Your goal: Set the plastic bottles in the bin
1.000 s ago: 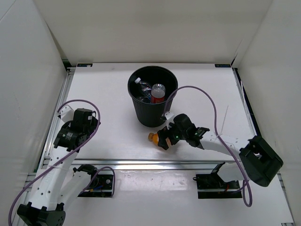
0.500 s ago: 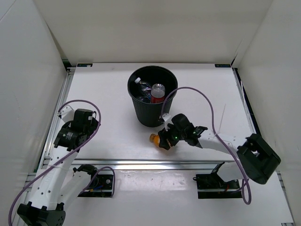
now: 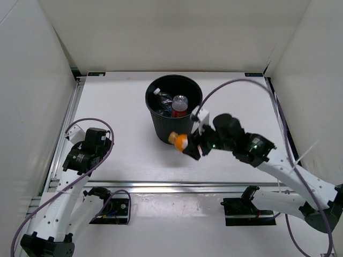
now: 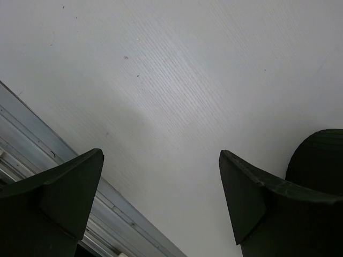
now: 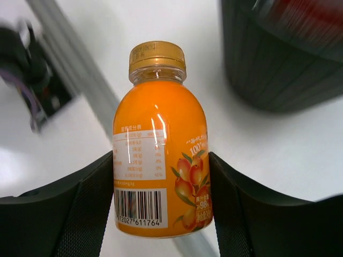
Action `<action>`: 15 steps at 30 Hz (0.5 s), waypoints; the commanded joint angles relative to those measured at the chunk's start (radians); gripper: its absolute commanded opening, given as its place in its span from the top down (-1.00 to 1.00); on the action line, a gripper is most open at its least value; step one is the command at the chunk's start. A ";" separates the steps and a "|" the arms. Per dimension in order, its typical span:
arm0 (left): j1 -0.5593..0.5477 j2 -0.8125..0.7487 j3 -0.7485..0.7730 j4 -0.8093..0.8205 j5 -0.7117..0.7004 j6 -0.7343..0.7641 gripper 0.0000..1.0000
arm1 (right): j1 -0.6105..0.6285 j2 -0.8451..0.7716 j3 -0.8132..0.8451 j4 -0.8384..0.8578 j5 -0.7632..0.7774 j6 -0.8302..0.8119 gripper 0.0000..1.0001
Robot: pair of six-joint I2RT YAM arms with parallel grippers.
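Note:
My right gripper point(image 3: 190, 146) is shut on the short orange bottle point(image 5: 159, 144), both pads pressing its sides. The orange bottle point(image 3: 179, 141) hangs above the table, right in front of the black bin point(image 3: 174, 131). Inside the bin lie clear bottles, one with a red label point(image 3: 180, 105) and another with a white cap point(image 3: 162, 99). In the right wrist view the bin's ribbed wall point(image 5: 278, 64) fills the upper right. My left gripper point(image 4: 161, 184) stands open over bare table near the left front edge; the top view shows only its wrist point(image 3: 86, 150).
A metal rail point(image 3: 161, 187) runs along the table's front edge, also seen as the rail point(image 4: 64, 168) under the left fingers. White walls enclose the table on three sides. Purple cables loop from both arms.
The right gripper closed on the orange bottle, lifted it off the table and carried it up beside the bin. The left arm shifted slightly toward me.

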 commanded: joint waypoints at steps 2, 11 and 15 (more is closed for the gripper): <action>0.007 0.001 -0.012 0.043 -0.024 -0.013 -1.00 | 0.002 0.105 0.366 -0.085 0.127 -0.105 0.39; 0.007 0.039 0.008 0.062 -0.015 -0.023 -1.00 | -0.117 0.536 0.804 0.008 0.161 -0.277 0.36; 0.007 0.048 0.028 0.053 -0.015 -0.023 -1.00 | -0.155 0.656 0.899 0.036 0.152 -0.233 0.21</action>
